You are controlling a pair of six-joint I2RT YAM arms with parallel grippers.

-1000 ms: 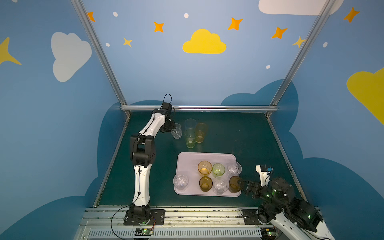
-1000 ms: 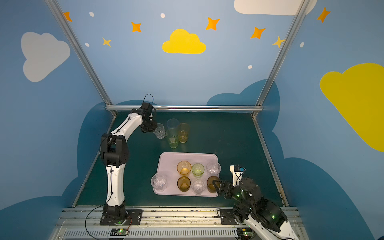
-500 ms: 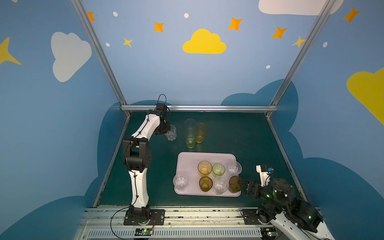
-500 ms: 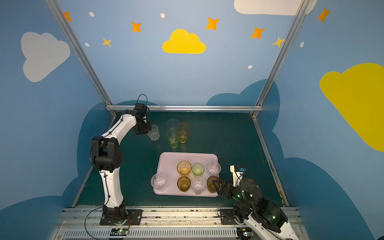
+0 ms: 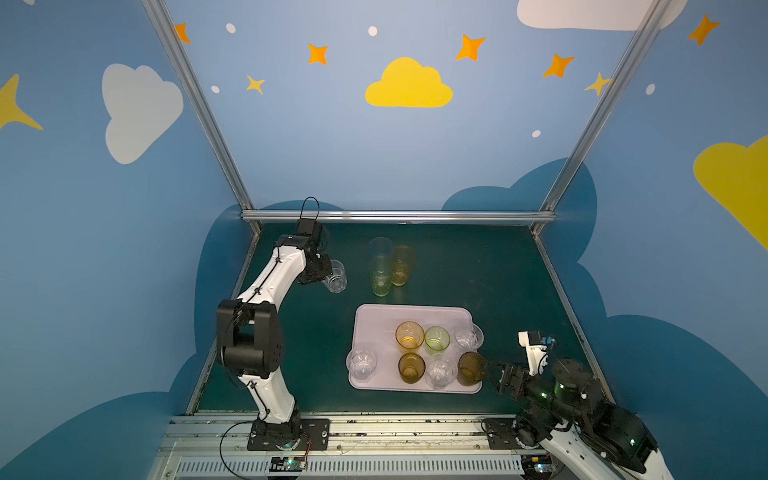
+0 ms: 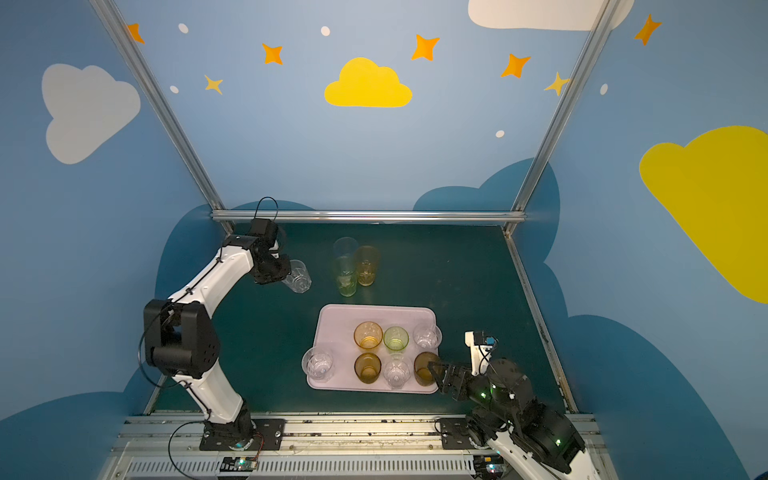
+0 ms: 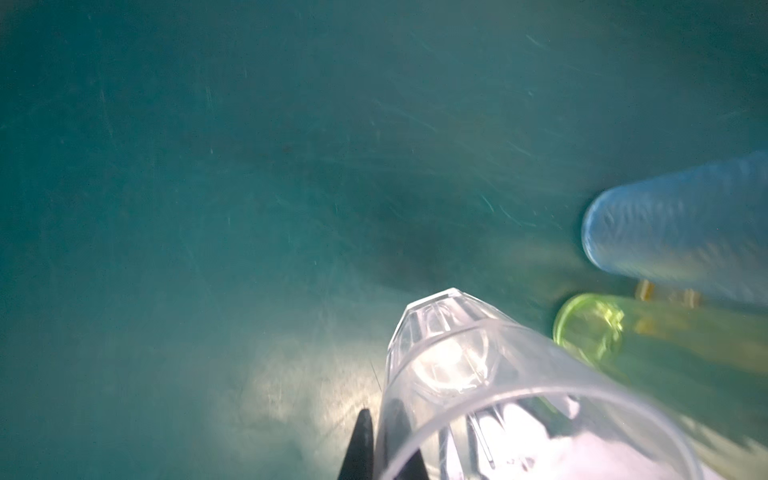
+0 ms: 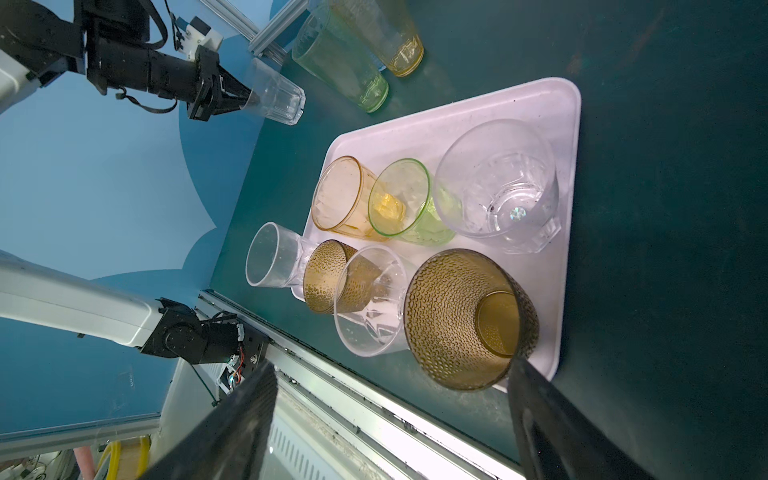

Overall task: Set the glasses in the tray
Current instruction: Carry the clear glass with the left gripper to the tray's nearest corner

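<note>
My left gripper (image 5: 322, 272) is shut on the rim of a short clear faceted glass (image 5: 335, 277), one finger inside it and one outside. The glass hangs tilted above the green table, left of three tall glasses: pale blue (image 5: 380, 249), green (image 5: 381, 278) and amber (image 5: 402, 264). The pink tray (image 5: 374, 324) holds several short glasses, clear, amber, green and brown. My right gripper (image 5: 492, 374) is open at the tray's front right corner, its fingers above and to the right of the brown glass (image 8: 461, 320) without touching it. In the left wrist view the held glass (image 7: 457, 374) fills the foreground.
The back rail (image 5: 395, 216) and blue side walls enclose the table. A clear glass (image 5: 362, 363) stands at the tray's front left edge. The tray's back row (image 6: 374, 313) holds an amber, a green and a clear glass. The front rail (image 5: 374, 424) carries both arm bases.
My left arm has swung to the left with the clear glass, carrying it away from the three tall glasses. The right arm has stayed where it was.
</note>
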